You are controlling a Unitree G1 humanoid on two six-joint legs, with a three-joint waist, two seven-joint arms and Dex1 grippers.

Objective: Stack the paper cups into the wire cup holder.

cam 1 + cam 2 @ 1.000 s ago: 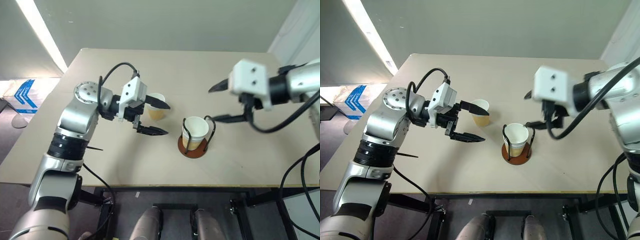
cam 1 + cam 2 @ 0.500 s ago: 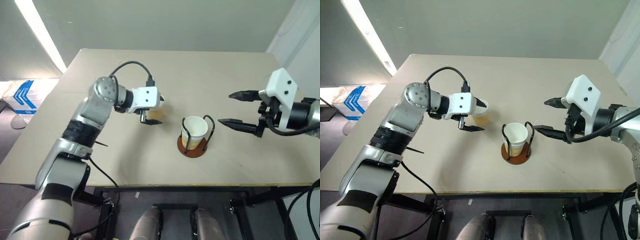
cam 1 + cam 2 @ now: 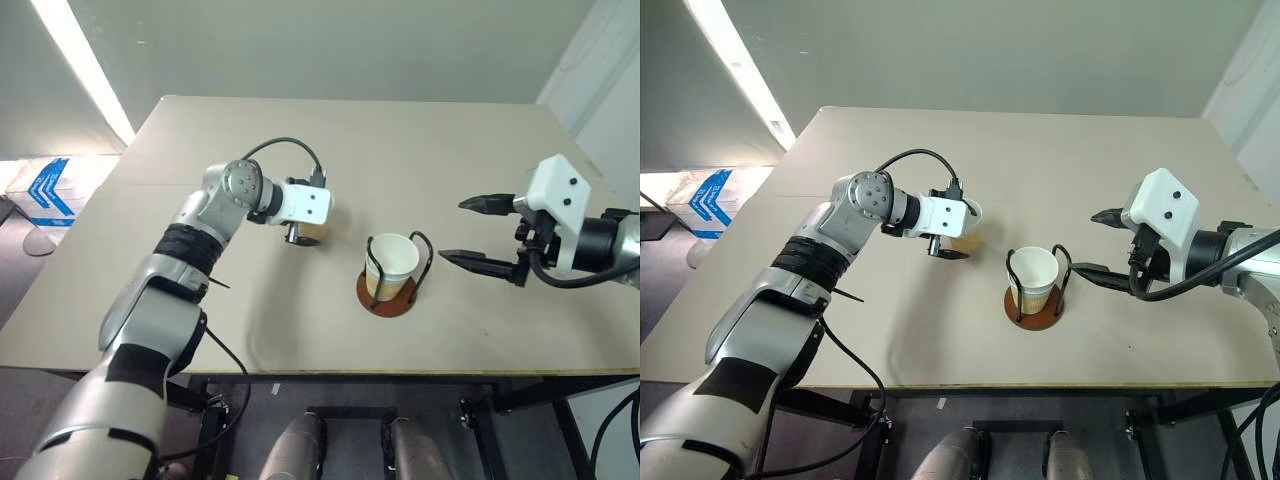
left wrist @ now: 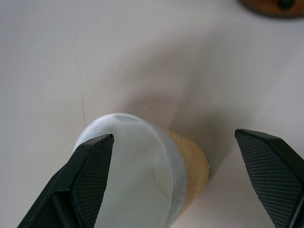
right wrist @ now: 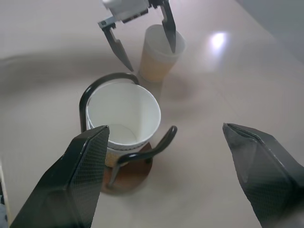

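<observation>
on the beige table (image 3: 480, 150), a white-rimmed tan paper cup (image 3: 390, 266) stands inside the rust-brown disc holder with black wire loops (image 3: 385, 293). the left gripper (image 5: 142, 40), jaws spread wide, straddles a second tan paper cup (image 5: 159, 59) standing upright just beside the holder, without gripping it. the right gripper (image 3: 478, 232) hovers open to the holder's right.

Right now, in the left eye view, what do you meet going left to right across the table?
Left gripper open around a loose paper cup → wire cup holder with a cup in it → right gripper, open.
</observation>
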